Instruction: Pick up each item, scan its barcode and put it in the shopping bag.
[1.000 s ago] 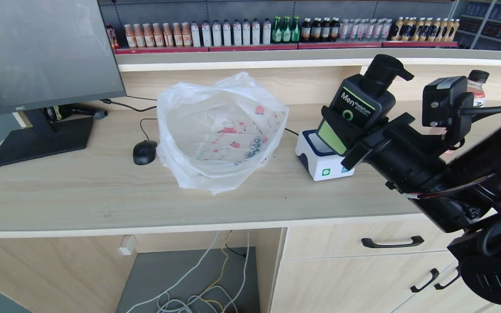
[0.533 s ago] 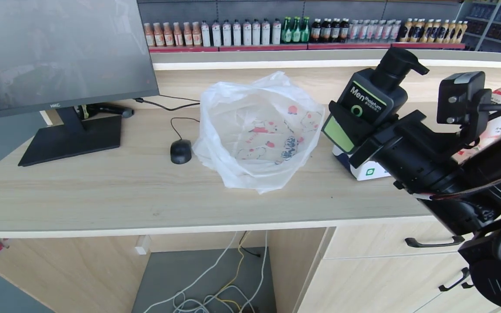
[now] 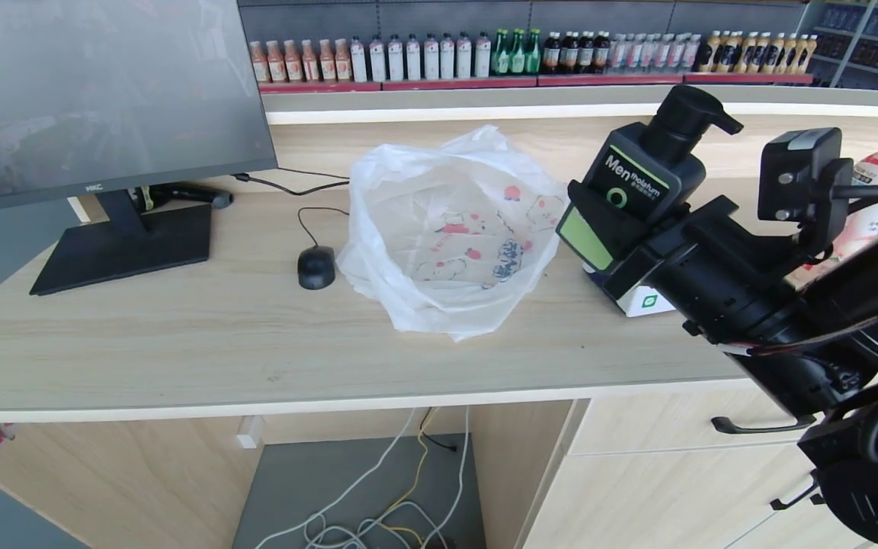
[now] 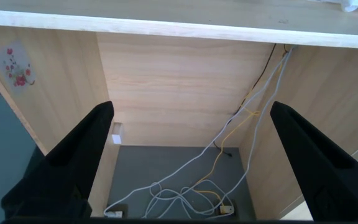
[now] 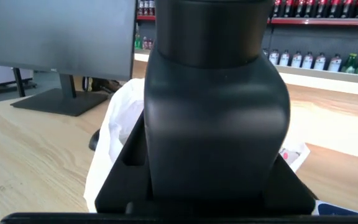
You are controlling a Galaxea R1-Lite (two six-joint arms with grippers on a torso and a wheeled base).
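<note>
Nearest, the left gripper [image 4: 191,111] hangs below the edge of the pale wooden counter [image 3: 180,335], its two black fingers spread wide with nothing between them. On the right side, the right gripper [image 3: 613,232] is clamped on the black pump bottle with a green label [image 3: 637,183]. The bottle's long axis leans, base down toward the bag and pump head up and to the right, the spout pointing right. It hangs above the small white scanner box [image 3: 646,303], just beside the open white plastic shopping bag [image 3: 447,229]. Left of the bag lies a black computer mouse [image 3: 316,267].
</note>
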